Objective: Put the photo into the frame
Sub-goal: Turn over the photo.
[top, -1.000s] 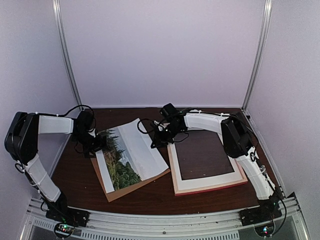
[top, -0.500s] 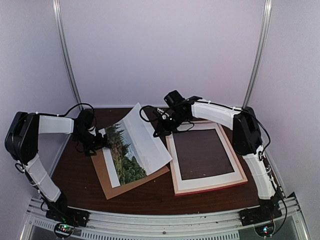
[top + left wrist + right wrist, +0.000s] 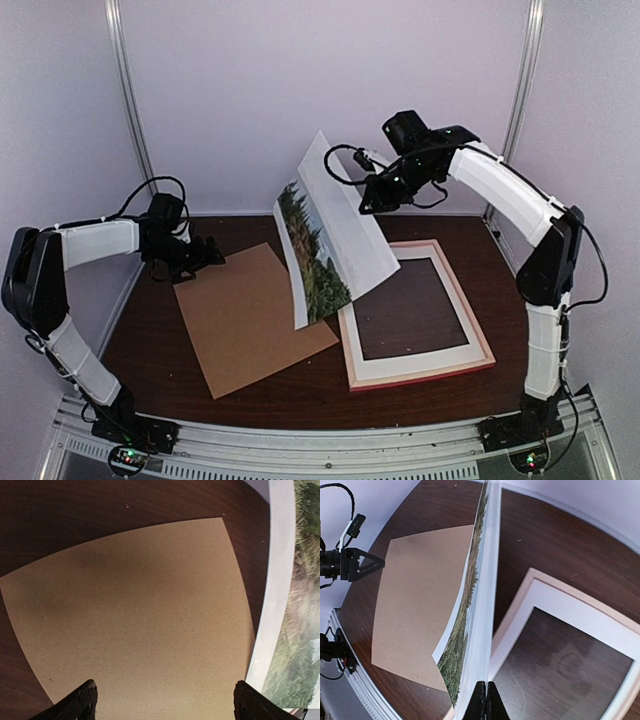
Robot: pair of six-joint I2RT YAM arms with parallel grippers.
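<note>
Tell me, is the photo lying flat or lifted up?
Lifted. The photo hangs tilted in the air, pinched at its upper edge by the shut right gripper, not in the frame.

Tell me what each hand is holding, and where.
Right hand pinches the photo by its white edge. Left hand is open, holding nothing.

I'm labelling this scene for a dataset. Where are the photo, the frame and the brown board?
photo (image 3: pixel 320 265), top view, on the printed trees.
frame (image 3: pixel 420 375), top view, on its near rail.
brown board (image 3: pixel 245 320), top view, on its bare middle.
</note>
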